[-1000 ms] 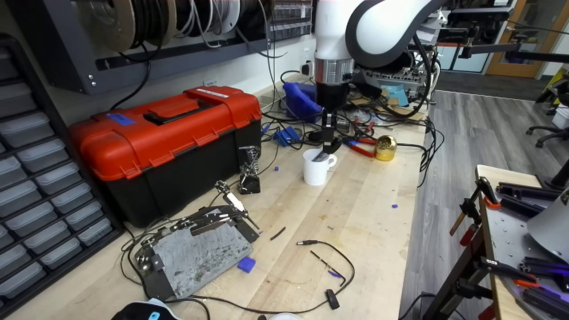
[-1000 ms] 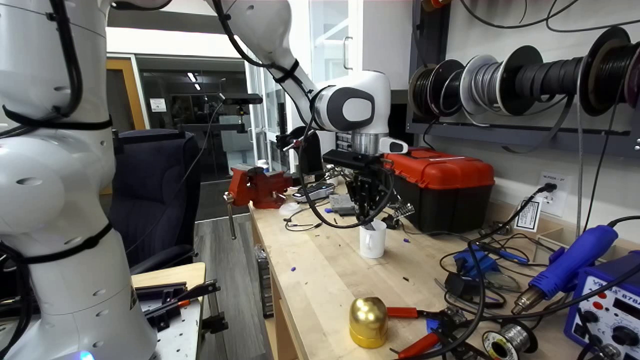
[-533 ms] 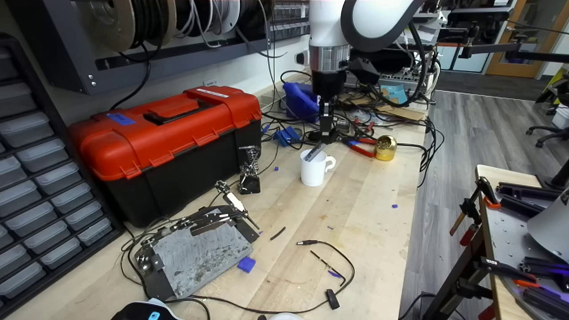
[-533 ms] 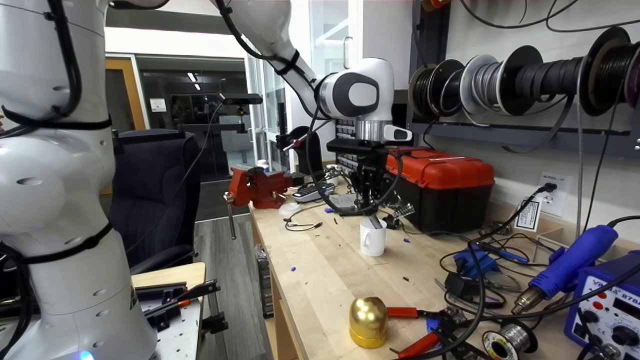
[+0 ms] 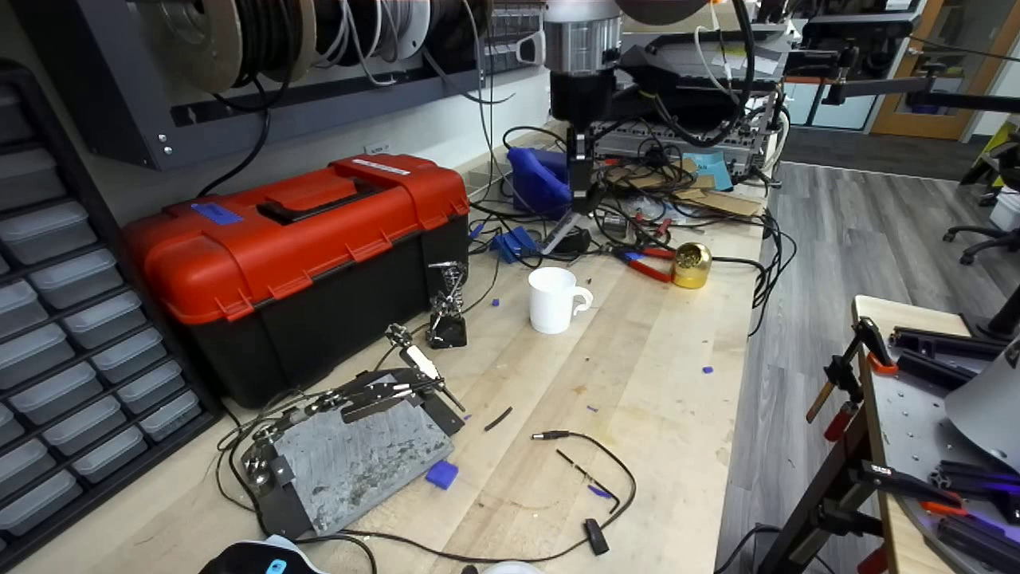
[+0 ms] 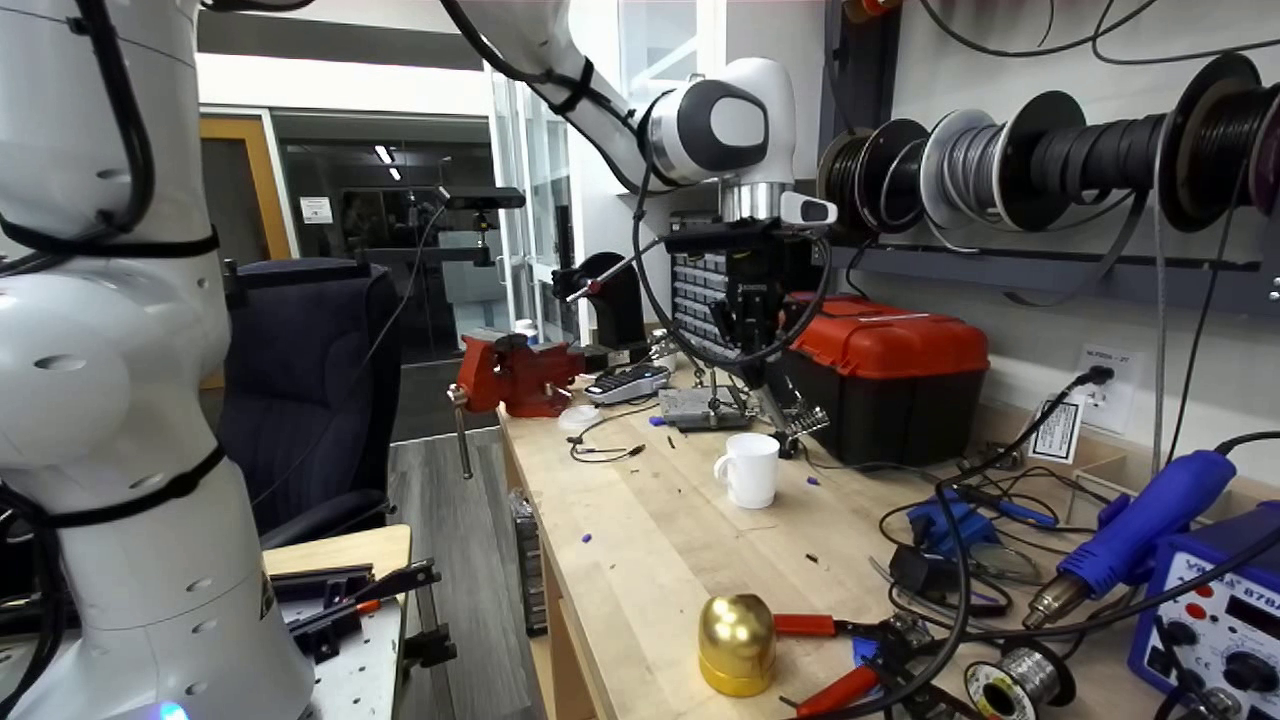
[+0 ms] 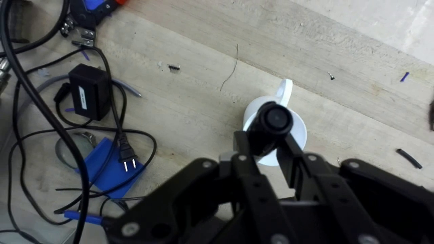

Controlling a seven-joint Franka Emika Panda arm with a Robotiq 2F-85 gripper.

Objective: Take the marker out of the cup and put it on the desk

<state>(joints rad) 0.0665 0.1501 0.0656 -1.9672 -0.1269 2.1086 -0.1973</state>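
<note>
The marker is a slender dark stick that looks greyish along its body in an exterior view (image 5: 562, 232). My gripper (image 5: 584, 199) is shut on its upper end and holds it tilted in the air. Its lower end is clear of the cup (image 5: 551, 301), just above the rim. The cup, a white mug, stands upright on the wood desk (image 5: 653, 375); it also shows in an exterior view (image 6: 752, 470). In the wrist view, the marker's round black end (image 7: 276, 118) sits between the fingertips (image 7: 265, 140), with the cup (image 7: 299, 130) below and partly hidden.
A red-and-black toolbox (image 5: 319, 255) stands along the wall side. A small metal clip stand (image 5: 448, 307) is near the cup. A gold tip cleaner (image 5: 691, 265), red-handled pliers (image 5: 649, 269) and tangled black cables (image 7: 112, 127) lie behind and beside the cup.
My gripper has risen and drawn the marker up out of the cup. The cup has shifted slightly towards the toolbox.
</note>
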